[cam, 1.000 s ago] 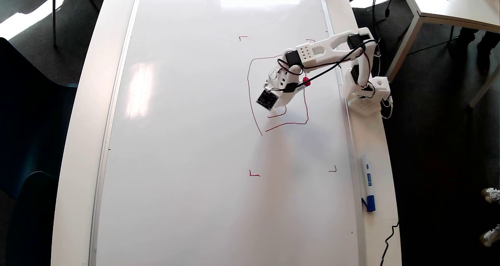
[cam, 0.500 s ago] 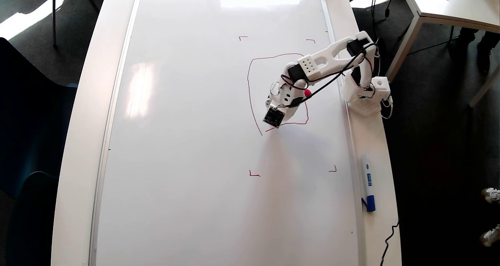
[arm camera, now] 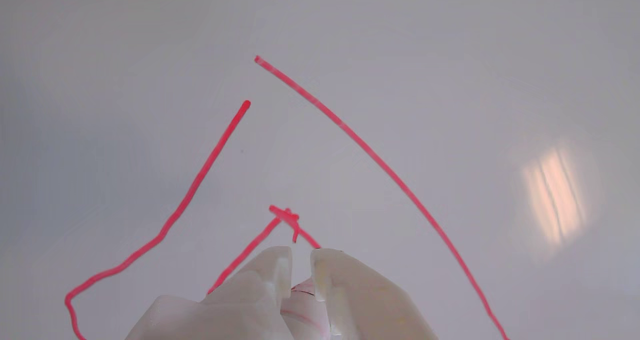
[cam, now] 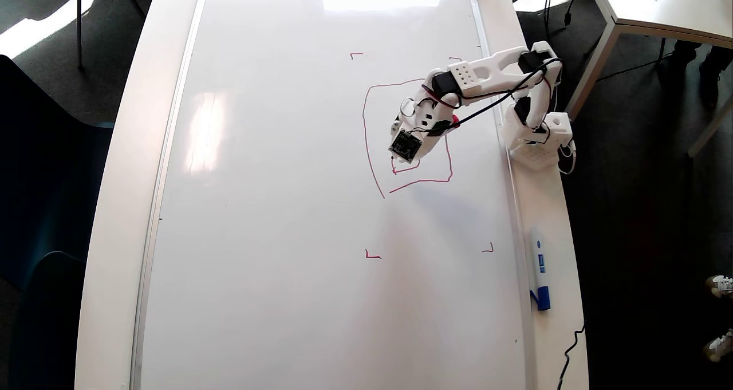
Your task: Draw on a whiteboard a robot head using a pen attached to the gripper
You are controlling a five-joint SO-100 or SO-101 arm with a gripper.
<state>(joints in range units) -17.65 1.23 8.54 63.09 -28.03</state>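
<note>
In the overhead view, the tool (cam: 401, 149) hangs over the whiteboard (cam: 275, 207), inside the unfinished red robot head (cam: 366, 138) outline. A blue-capped marker (cam: 539, 268) lies on the counter (cam: 550, 218) beside the board's right frame.

The arm is seen folded at the elbow in the overhead view, reaching toward nine o'clock from its base. The gripper (cam: 401, 152) (arm camera: 301, 255) is angled downward, its fingers (arm camera: 272, 272) nearly closed.
</note>
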